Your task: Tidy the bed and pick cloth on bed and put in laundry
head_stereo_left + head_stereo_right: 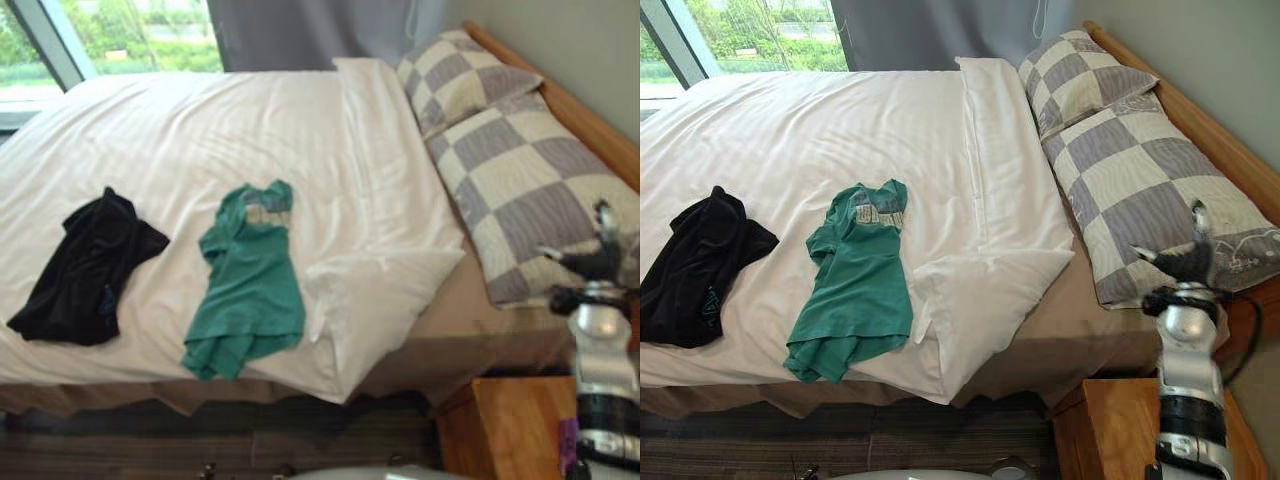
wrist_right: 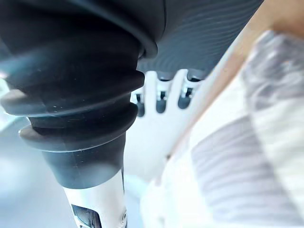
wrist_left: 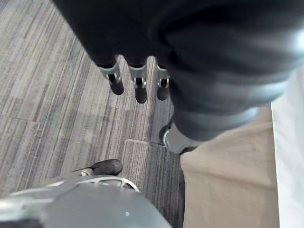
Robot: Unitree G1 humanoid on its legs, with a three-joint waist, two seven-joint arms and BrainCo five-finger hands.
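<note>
A green T-shirt lies crumpled on the white duvet near the bed's front edge. A black garment lies bunched to its left, also near the front edge. My right hand is raised at the right, over the lower end of the near checked pillow, open with fingers spread and holding nothing. Its straight fingers show in the right wrist view beside the pillow's cloth. My left hand hangs low beside the bed, its fingers straight and pointing at the striped carpet, empty.
The duvet's corner is folded back, baring a tan sheet. A second checked pillow lies against the wooden headboard. A wooden nightstand stands at the lower right. A window and a grey curtain lie beyond the bed.
</note>
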